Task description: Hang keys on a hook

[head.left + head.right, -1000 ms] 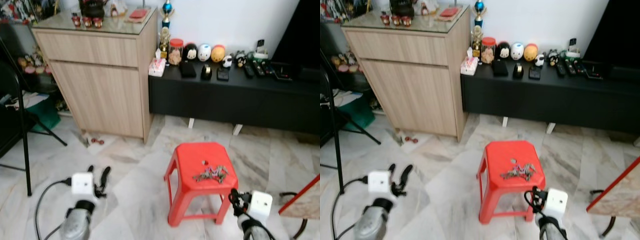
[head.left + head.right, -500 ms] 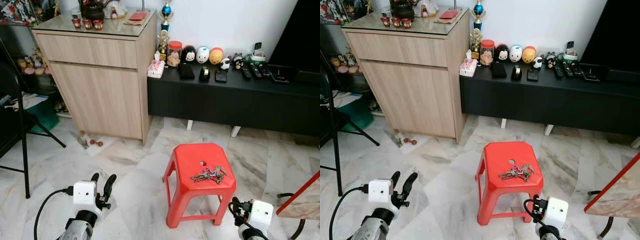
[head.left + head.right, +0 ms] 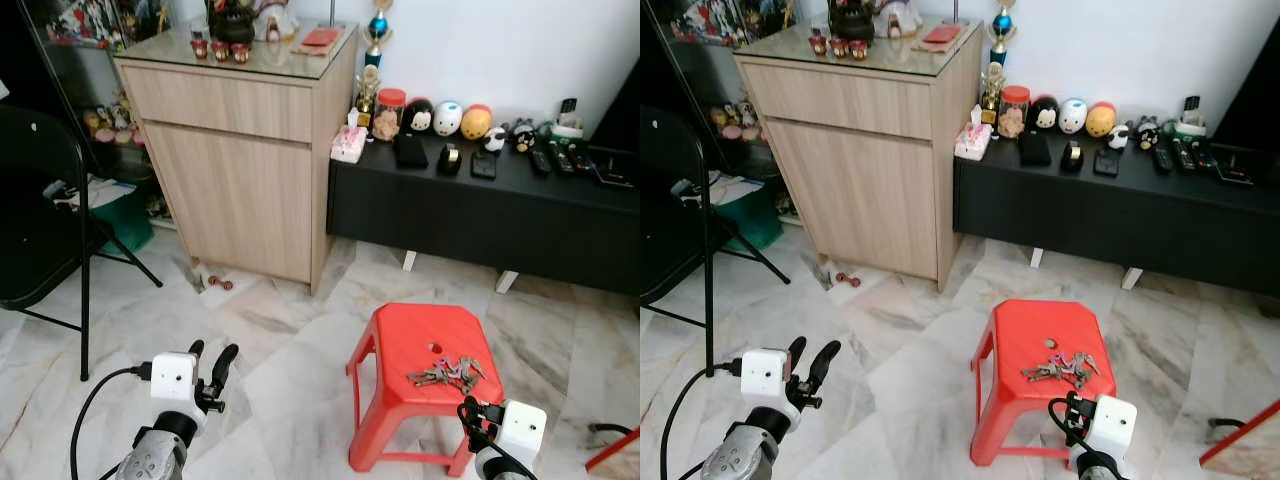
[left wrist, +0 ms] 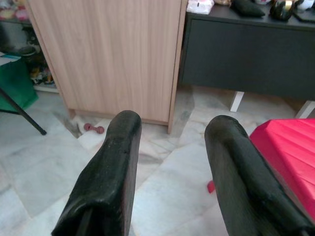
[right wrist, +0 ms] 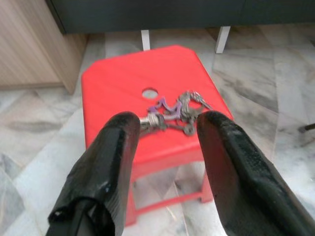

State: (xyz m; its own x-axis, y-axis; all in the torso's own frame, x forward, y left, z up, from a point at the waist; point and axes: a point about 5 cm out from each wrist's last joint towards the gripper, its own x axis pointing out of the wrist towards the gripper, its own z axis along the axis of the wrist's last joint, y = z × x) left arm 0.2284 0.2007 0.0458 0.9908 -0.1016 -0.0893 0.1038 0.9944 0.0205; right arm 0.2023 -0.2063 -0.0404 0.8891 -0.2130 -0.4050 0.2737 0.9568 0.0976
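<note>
Camera shifted; keys [image 3: 446, 374] on red stool [image 3: 415, 340]

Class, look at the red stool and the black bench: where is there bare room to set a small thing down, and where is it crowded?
Free: the stool seat's near-left part, away from the keys. Crowded: the bench top, lined with figurines and remotes.

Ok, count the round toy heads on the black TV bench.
3, side by side beside the jar: a black one, a white one, an orange one. More may hide among the clutter.
</note>
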